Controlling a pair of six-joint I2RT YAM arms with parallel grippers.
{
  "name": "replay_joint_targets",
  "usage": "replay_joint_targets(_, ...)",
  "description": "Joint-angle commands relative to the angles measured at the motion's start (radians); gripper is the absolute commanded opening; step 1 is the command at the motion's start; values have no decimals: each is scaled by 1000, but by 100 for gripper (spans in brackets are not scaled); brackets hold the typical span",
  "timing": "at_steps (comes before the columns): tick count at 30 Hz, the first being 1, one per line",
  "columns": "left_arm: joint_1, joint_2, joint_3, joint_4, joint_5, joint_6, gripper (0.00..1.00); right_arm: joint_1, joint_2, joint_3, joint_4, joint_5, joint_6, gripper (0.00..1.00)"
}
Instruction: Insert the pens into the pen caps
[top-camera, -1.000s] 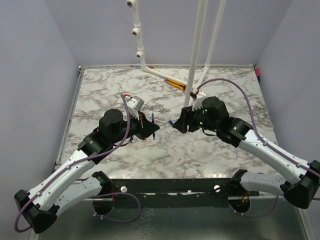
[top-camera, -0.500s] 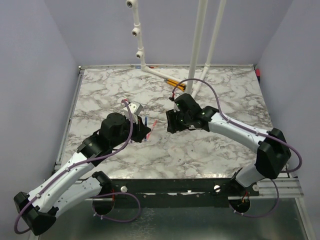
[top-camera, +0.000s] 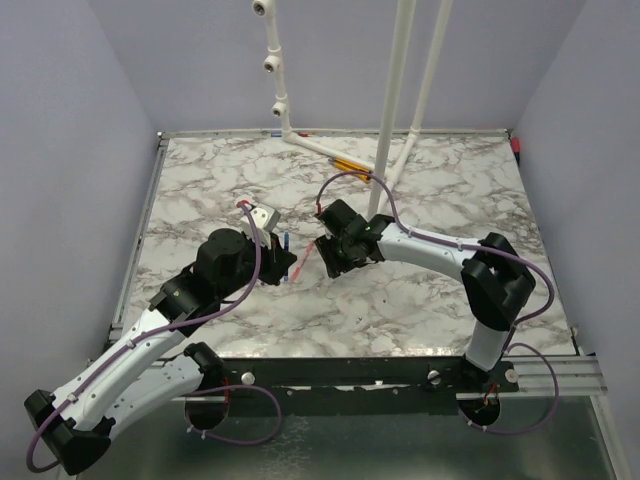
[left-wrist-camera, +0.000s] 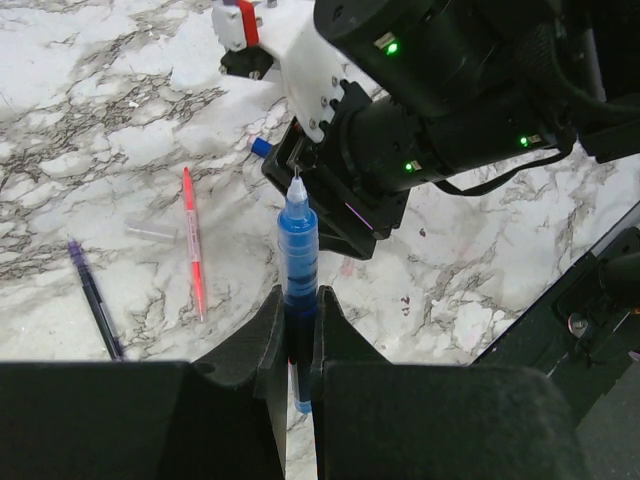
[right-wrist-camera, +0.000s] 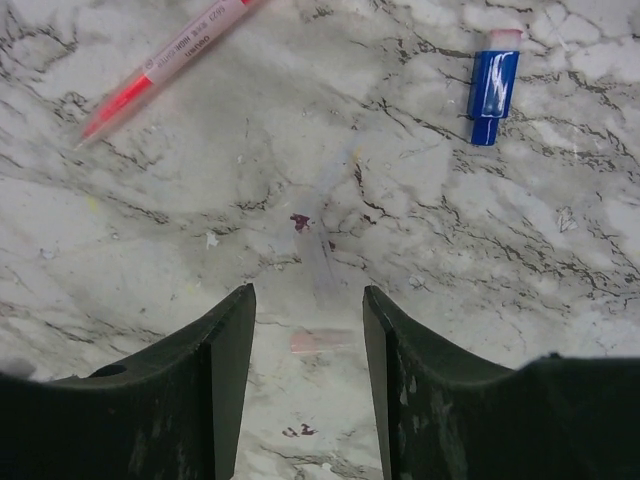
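Note:
My left gripper (left-wrist-camera: 298, 310) is shut on the blue pen (left-wrist-camera: 298, 235), which stands upright with its tip up; it also shows in the top view (top-camera: 286, 245). The pink-red pen (left-wrist-camera: 192, 255) lies on the marble, left of it, and a dark pen (left-wrist-camera: 95, 300) lies further left. My right gripper (right-wrist-camera: 305, 300) is open and empty, low over the table, pointing mostly down. A pale pink cap (right-wrist-camera: 322, 342) lies between its fingers and a clear cap (right-wrist-camera: 320, 255) just beyond. The blue cap (right-wrist-camera: 493, 85) lies at upper right and the pink-red pen (right-wrist-camera: 170, 55) at upper left.
A white pipe frame (top-camera: 390, 100) stands at the back of the marble table (top-camera: 450, 190), with orange-and-black sticks (top-camera: 350, 165) at its foot. The two grippers are close together at mid-table. The right gripper body (left-wrist-camera: 420, 120) fills the space just behind the blue pen.
The right arm has lowered its gripper toward the table, close to the left gripper and the pink-red pen. The left gripper has shifted slightly left, still holding the blue pen.

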Motion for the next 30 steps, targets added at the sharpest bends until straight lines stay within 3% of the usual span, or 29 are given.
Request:
replay_joint_targets(1,-4,-8,-5,-5,-25,16,0,13,49,31,-34,38,-29,50)
replay_joint_targets(22,-4,-10,-3,-7,-25,19,0,50,203,92,-60,125,-41,35)
replay_joint_targets(24,-3,-10,-3,-6,-26,21,0,51,209,90,-61,125,-40,31)
replay_joint_targets(30,-2,-7,-4,-6,-25,21,0,59,206,80,-57,144,-34,5)
